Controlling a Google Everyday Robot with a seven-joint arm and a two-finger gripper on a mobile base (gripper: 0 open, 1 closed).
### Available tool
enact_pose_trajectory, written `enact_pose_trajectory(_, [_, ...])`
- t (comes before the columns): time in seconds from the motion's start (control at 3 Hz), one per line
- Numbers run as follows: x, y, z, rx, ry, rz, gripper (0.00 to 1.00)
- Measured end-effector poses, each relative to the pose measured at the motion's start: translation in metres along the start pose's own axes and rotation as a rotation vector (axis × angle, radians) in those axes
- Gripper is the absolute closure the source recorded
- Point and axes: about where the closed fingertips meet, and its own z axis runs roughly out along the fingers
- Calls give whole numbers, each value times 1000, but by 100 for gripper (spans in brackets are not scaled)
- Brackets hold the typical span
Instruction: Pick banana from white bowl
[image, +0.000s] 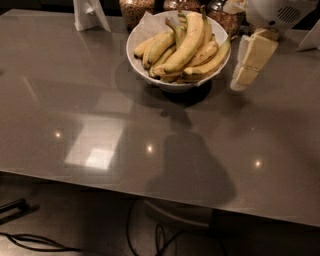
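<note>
The white bowl (172, 85) stands at the back middle of the grey table, lined with white paper and full of yellow bananas. The banana (187, 44), the longest and thickest, lies on top of the pile, running from lower left up to its stem end at the upper right. My gripper (248, 70) hangs just right of the bowl's rim, pointing down and to the left, above the table. It holds nothing that I can see.
Glass jars of grain (136, 10) stand behind the bowl. A white stand (90, 14) is at the back left. The grey table (100, 140) reaches to its front edge near the bottom; cables lie on the floor below.
</note>
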Motion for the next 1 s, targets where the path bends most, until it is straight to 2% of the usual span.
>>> enact_pose_trajectory(0.33, [0,0,0,0,0,0,0])
enact_pose_trajectory(0.67, [-6,-9,4,60,27,-122,0])
enact_pose_trajectory(1.0, [-27,-24,14,161,75,-373,0])
